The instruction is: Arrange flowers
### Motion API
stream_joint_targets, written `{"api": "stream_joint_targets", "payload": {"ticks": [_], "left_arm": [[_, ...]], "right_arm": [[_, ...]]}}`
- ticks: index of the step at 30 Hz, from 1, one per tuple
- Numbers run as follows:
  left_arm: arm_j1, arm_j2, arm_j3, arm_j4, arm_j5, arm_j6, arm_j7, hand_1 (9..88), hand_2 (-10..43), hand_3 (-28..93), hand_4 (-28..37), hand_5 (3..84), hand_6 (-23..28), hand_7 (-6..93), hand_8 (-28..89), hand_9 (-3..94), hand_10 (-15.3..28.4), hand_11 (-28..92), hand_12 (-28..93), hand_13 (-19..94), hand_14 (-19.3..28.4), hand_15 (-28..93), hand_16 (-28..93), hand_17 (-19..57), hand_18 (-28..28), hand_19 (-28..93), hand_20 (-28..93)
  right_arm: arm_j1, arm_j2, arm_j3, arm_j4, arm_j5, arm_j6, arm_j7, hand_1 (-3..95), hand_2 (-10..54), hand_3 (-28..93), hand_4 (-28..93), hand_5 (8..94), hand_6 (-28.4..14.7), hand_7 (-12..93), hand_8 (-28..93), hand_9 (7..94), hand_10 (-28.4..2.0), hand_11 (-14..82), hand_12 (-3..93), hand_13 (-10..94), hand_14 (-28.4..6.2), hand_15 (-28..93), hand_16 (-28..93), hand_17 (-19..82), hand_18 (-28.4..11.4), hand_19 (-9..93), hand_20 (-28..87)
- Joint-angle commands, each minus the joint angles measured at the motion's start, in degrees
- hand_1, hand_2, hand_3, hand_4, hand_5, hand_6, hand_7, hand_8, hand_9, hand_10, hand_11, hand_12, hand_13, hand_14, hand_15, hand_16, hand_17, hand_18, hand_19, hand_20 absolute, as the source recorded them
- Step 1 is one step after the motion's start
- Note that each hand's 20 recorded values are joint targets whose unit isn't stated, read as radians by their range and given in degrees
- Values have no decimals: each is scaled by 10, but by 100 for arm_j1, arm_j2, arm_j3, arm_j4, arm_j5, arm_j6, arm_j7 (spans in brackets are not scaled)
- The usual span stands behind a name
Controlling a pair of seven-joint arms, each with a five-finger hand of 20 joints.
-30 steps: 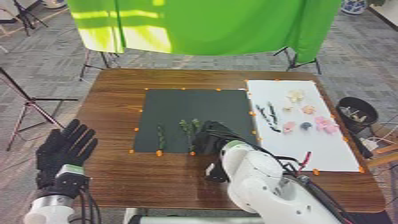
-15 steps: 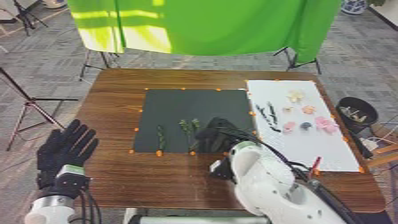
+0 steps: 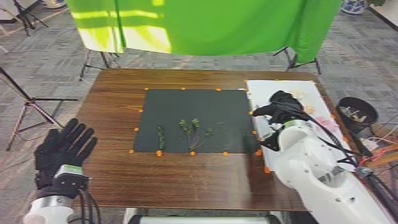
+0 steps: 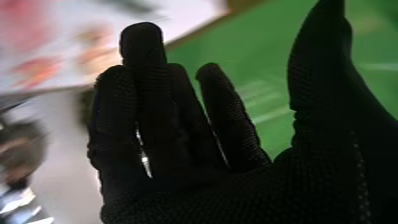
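The left hand (image 3: 67,146) is held open at the table's left side, palm and fingers extended. Over the white sheet (image 3: 259,87) is the right hand (image 3: 282,108), covering part of it. In the right wrist view, the right hand (image 4: 187,135) has straight fingers and its thumb spread away, with nothing held. Green sprigs lie on the dark mat (image 3: 182,102): a single sprig (image 3: 161,137) at left and a branching group (image 3: 190,131) near the middle. Pink flowers (image 3: 327,122) on the sheet are partly hidden by the right arm. A blurred orange-pink flower (image 4: 35,71) appears in the right wrist view.
The brown table (image 3: 120,107) has orange markers around the mat and sheet. A dark bin (image 3: 357,111) stands beyond the table's right edge. A green cloth (image 3: 204,25) hangs behind the table, and a tripod (image 3: 34,102) stands at left.
My right hand has moved from the mat's right side forward and right over the white sheet. A sprig at the group's right is now uncovered. The left hand stays where it was.
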Motion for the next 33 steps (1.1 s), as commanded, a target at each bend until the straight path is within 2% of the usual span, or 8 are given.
{"api": "stream_joint_targets", "payload": {"ticks": [1,6,8,11,19,24,29,33], "left_arm": [[-166,191,13,46,-62,-111,24,283,156,725,-283,429,99,151,-82,347,164,275,117,248,172,419,-79,-60,150,361,88],[-405,316,96,115,0,-147,-32,283,156,724,-282,429,100,149,-82,346,165,273,116,250,169,414,-80,-60,150,362,88],[-465,317,162,139,-50,-94,-80,282,156,725,-282,429,100,150,-82,346,165,272,116,250,168,415,-79,-61,150,362,88],[-451,286,189,139,-19,-172,-124,282,156,725,-282,428,99,149,-81,347,166,273,117,249,170,415,-79,-61,150,362,88],[-584,268,253,186,54,-193,-192,281,156,724,-283,428,99,148,-81,346,166,271,116,249,167,409,-79,-61,150,362,87],[-603,225,271,222,-52,-82,-176,281,156,724,-282,428,99,148,-81,346,165,272,118,249,169,413,-76,-61,150,361,87],[-551,160,276,202,-56,-95,-196,282,156,725,-282,429,99,150,-81,347,166,274,118,249,171,416,-76,-61,150,362,88],[-559,86,219,213,-36,-94,-164,283,156,724,-282,430,99,152,-82,347,166,275,118,248,173,420,-77,-61,150,362,88]], "right_arm": [[325,189,62,296,24,-117,-89,349,-95,740,-278,489,-101,96,-97,492,-205,82,142,584,-159,546,169,326,-237,874,234],[479,146,-33,441,208,-489,-136,331,-95,713,-282,497,-102,87,-94,494,-197,78,142,585,-162,551,170,325,-240,876,241],[560,67,-59,524,320,-766,-4,334,-95,698,-282,527,-90,89,-96,530,-182,79,139,590,-162,542,169,321,-241,873,246],[641,-81,-97,705,317,-977,44,337,-95,687,-282,536,-88,87,-97,545,-179,79,137,599,-162,527,170,319,-243,870,252],[720,-364,-177,1120,197,-1160,162,338,-95,685,-283,504,-116,69,-91,499,-207,72,138,571,-165,524,175,314,-247,875,263],[644,-565,-197,1369,155,-1019,276,415,-95,658,-282,525,-104,94,-93,520,-200,97,148,576,-154,514,164,327,-234,892,280],[513,-604,-258,1573,19,-812,299,528,-95,668,-282,645,-45,207,-121,653,-163,172,170,650,-123,516,195,372,-217,916,307],[420,-625,-235,1675,-33,-848,293,649,-95,531,-283,661,-33,376,41,711,-143,201,229,674,-105,593,342,412,-207,932,400]]}}
